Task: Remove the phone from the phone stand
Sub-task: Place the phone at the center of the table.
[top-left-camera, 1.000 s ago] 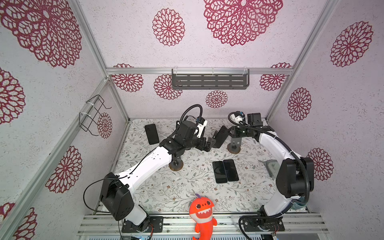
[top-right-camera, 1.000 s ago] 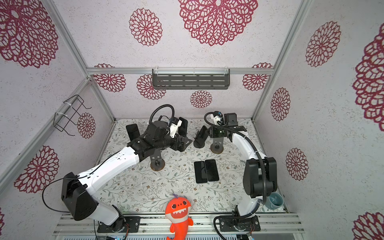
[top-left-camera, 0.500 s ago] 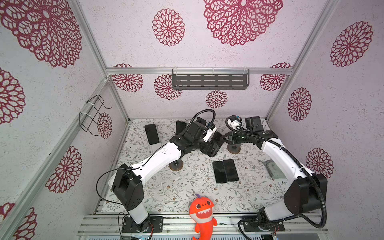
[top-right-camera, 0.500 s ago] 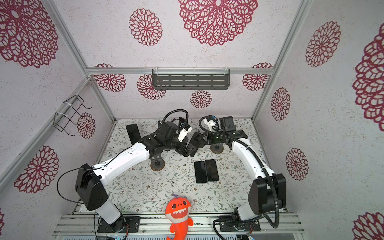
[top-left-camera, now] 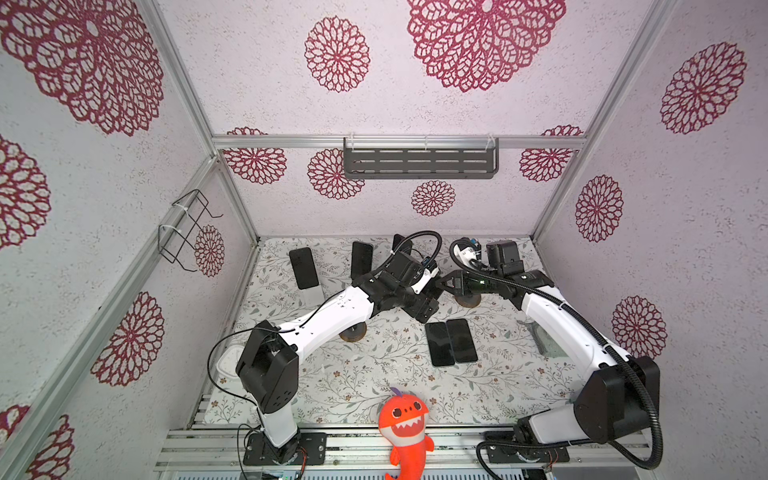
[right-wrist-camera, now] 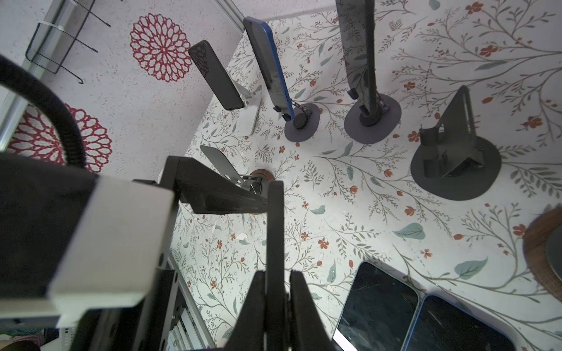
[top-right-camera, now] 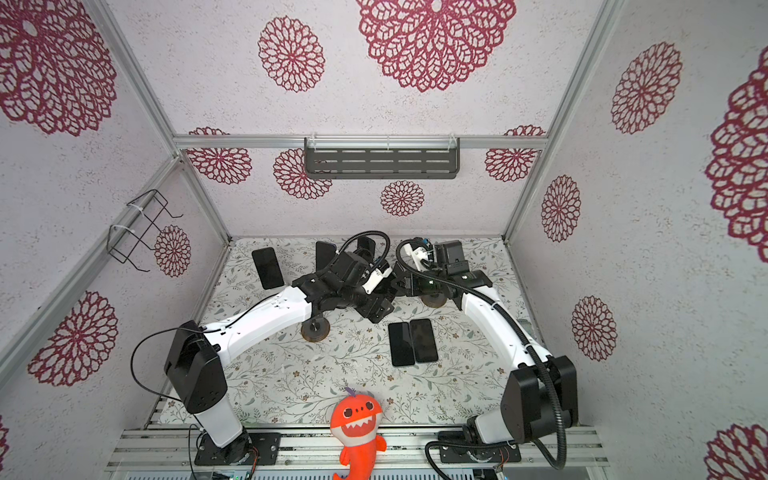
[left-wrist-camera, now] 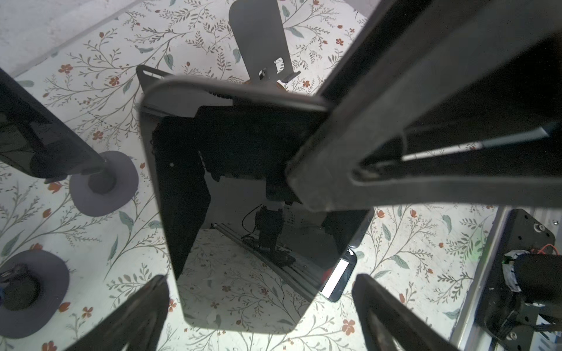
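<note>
The right gripper (right-wrist-camera: 276, 273) is clamped on one edge of a glossy black phone (left-wrist-camera: 237, 258). It holds the phone in the air above the flowered mat (top-left-camera: 374, 386), just behind the two dark phones lying flat side by side (top-left-camera: 451, 343). The left gripper (left-wrist-camera: 261, 277) is spread wide, with its fingers (left-wrist-camera: 140, 313) on either side of the phone's free end; whether they touch it cannot be told.

In both top views the meeting grippers cover the held phone, so its outline is lost there. In the left wrist view a right finger hides one corner. In the right wrist view the phone shows only edge-on, as a thin dark strip.

Its screen is dark, its corners are rounded, and its face mirrors rails and a cable. An empty silver plate stand on a brown round base (right-wrist-camera: 219, 165) sits on the left-arm side of the flat pair.
</note>
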`<state>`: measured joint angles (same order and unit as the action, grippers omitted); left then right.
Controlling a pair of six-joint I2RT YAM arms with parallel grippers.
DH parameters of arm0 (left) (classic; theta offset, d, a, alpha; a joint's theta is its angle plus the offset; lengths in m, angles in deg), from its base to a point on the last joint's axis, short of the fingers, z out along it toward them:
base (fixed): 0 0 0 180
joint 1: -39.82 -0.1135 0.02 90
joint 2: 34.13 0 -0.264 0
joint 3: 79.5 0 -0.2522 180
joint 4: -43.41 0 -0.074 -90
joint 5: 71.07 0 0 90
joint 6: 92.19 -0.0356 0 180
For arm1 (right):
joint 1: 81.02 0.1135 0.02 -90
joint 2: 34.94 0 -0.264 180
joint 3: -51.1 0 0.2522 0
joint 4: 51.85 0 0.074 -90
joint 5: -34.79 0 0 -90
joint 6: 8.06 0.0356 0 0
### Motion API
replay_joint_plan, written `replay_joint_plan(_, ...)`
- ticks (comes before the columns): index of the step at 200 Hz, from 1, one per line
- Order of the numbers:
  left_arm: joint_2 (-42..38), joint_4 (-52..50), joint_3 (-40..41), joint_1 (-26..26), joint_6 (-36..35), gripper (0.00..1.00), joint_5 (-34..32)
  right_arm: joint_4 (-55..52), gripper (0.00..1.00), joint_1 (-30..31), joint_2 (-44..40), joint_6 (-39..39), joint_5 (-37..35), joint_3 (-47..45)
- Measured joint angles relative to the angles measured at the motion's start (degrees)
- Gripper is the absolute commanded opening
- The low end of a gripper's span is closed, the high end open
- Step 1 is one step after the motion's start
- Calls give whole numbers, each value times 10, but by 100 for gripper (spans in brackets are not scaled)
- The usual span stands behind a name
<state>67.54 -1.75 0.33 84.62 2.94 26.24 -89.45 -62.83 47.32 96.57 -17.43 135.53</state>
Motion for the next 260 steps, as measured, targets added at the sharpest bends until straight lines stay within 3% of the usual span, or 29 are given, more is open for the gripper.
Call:
replay_joint_plan(86, 4, -7, -9, -1, 5, 80, -6, 14, 8, 8, -3, 16, 1, -14)
replay_joint_plan(106, 8, -8, -9, -1, 7, 79, -6, 20, 8, 8, -3, 21, 1, -20)
replay_joint_plan(140, 12, -6, -9, 0, 11, 100, 0, 36, 7, 9, -6, 31, 6, -32)
replay_joint_plan(177, 15, -3, -9, 0, 11, 100, 9, 53, 7, 13, -12, 37, 17, -36)
replay_joint_plan(260, 15, 6, -8, -3, 17, 68, 6, 60, 7, 13, -13, 47, 21, -37)
